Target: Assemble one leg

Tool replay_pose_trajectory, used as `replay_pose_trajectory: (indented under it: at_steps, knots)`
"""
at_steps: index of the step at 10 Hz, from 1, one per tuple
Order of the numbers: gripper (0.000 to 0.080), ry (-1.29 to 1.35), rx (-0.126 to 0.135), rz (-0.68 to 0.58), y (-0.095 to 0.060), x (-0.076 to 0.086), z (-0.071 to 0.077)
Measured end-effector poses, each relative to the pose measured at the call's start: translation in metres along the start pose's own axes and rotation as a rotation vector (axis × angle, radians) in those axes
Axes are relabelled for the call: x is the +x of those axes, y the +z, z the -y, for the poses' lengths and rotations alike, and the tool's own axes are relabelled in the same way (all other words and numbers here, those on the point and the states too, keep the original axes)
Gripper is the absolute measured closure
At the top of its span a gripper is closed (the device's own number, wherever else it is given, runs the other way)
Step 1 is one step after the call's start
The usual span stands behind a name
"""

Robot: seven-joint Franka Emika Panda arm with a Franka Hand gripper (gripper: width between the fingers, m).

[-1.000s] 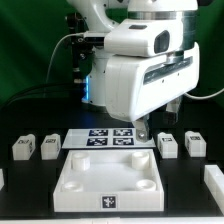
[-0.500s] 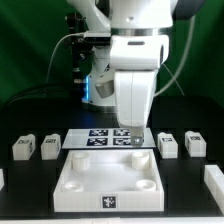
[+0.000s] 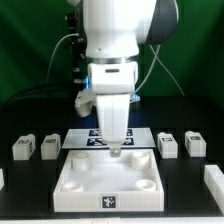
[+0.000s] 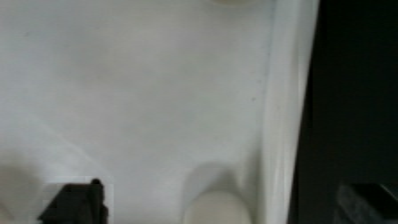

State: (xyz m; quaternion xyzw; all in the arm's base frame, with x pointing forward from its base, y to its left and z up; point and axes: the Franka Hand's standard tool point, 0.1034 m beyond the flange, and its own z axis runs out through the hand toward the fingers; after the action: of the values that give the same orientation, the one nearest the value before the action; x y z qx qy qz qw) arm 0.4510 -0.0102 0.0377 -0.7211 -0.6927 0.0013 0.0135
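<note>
Several legs, small white blocks with marker tags, stand on the black table: two at the exterior view's left (image 3: 22, 147) (image 3: 48, 146) and two at its right (image 3: 168, 144) (image 3: 194, 142). My gripper (image 3: 115, 150) hangs over the far rim of the large white square panel (image 3: 75, 183), apart from every leg. In the wrist view the gripper (image 4: 222, 200) is open and empty; one dark fingertip (image 4: 75, 202) shows at each side, with the panel's surface (image 4: 143, 90) and a round corner socket (image 4: 214, 192) between them.
The marker board (image 3: 84, 137) lies behind the panel, partly hidden by the arm. Two more white parts show at the table's edges, one at the exterior view's right (image 3: 214, 181) and one at its left (image 3: 2, 178). Cables hang behind the arm.
The arm has swung toward the exterior view's left and turned. The gripper has moved from over the marker board's right end to the panel's far rim, a little lower.
</note>
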Motion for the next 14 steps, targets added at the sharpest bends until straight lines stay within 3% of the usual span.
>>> replay_pose_trajectory:
  at_steps: [3, 5, 8, 9, 10, 14]
  knots:
    - [0.015, 0.028, 0.013, -0.011, 0.025, -0.009, 0.01]
    - [0.015, 0.031, 0.014, -0.013, 0.029, -0.008, 0.01]
    - [0.056, 0.031, 0.016, -0.013, 0.03, -0.008, 0.011]
    - [0.056, 0.031, 0.016, -0.013, 0.03, -0.008, 0.011]
    - [0.0729, 0.032, 0.014, -0.013, 0.029, -0.008, 0.01]
    - [0.0742, 0.032, 0.009, -0.013, 0.029, -0.008, 0.01]
